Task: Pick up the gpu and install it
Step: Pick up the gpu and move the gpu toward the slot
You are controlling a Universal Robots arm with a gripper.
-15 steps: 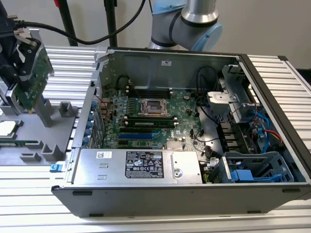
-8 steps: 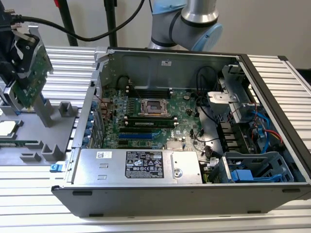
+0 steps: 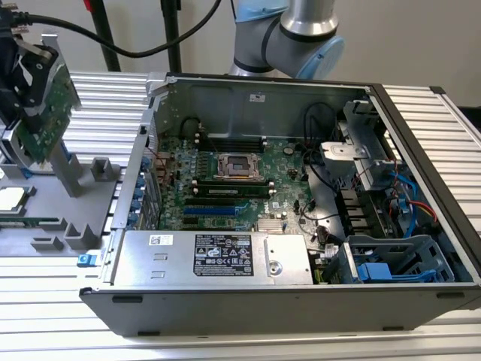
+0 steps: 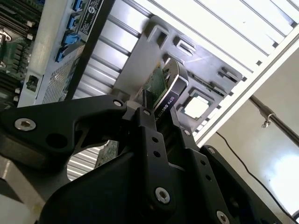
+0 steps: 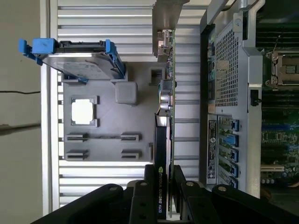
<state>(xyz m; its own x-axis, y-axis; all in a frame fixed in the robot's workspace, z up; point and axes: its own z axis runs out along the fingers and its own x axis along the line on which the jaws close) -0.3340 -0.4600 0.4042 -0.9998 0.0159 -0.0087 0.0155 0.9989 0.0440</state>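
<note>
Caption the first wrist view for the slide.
Hand clamped on the gpu over the grey tray holding a hard drive and CPU, beside the open computer case.

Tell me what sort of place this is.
Probably a robot workbench for PC assembly: an open computer case on a slatted table, a grey parts fixture, and the gripper clamped on the gpu.

1. Exterior view: the gpu (image 3: 49, 113) sat near the exterior view's left edge, and the jaws covered its upper part.
2. The arm (image 3: 289, 34) was cut off by the top edge.
3. The grey fixture tray (image 3: 56, 201) ran off that view's left edge.
4. Second wrist view: the jaws hid most of the gpu (image 4: 164, 87).
5. First wrist view: the gpu (image 5: 162, 140) was edge-on, so its faces couldn't be seen. Its near end was buried between the clamped jaws.
6. The computer case (image 5: 233, 70) was cropped by the frame.
</note>
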